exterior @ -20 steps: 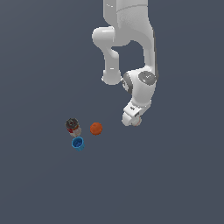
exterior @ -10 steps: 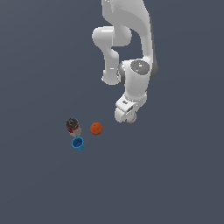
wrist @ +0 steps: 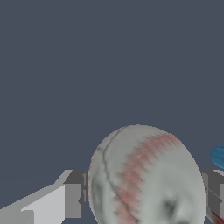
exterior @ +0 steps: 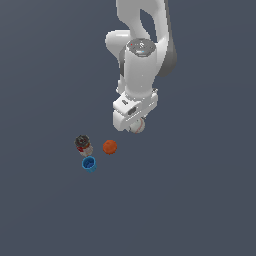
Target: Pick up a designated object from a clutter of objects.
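The white baseball (exterior: 138, 126) with red stitching sits between the fingers of my gripper (exterior: 136, 126), which is shut on it. In the wrist view the baseball (wrist: 146, 177) fills the space between the two grey fingers (wrist: 75, 199), and each finger presses against one side of it. The gripper with the ball is to the exterior view's right of the other items and a little farther back. My white hand hides only a small part of the ball in the exterior view.
The remaining clutter lies on the dark grey floor (exterior: 200, 200): an orange ball (exterior: 109, 147), a blue cup (exterior: 89, 164) and a dark-topped can (exterior: 83, 144). An edge of the blue cup (wrist: 217, 155) shows in the wrist view.
The arm has swung toward the exterior view's left and slightly up in the picture, carrying the baseball with it. The orange ball, cup and can have not moved.
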Robot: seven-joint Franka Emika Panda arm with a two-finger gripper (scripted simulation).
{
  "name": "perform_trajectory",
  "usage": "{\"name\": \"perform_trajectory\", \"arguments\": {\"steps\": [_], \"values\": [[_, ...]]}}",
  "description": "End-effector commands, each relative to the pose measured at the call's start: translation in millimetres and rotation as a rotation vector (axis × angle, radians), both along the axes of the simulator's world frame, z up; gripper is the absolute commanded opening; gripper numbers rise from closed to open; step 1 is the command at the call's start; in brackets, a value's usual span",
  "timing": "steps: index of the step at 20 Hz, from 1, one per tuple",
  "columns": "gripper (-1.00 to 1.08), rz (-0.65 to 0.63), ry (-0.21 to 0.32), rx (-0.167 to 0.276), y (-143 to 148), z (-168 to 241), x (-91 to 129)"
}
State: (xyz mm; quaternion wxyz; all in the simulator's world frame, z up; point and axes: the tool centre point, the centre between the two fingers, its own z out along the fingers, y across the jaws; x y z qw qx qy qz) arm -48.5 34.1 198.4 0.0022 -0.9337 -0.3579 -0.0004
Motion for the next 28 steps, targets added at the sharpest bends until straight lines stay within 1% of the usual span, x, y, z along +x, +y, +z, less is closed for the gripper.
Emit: {"name": "perform_trajectory", "arguments": {"steps": [1,16,22,28], "values": [[-1.00,0.001,-0.001,0.001,-17.3,24.3,5.2],[-1.00,0.000,-0.001,-0.002,-119.5,160.5,39.8],[-1.00,0.000,-0.001,-0.003,-151.5,203.1,52.4],[-1.00,0.000,-0.001,-0.004,-173.9,233.1,62.3]]}}
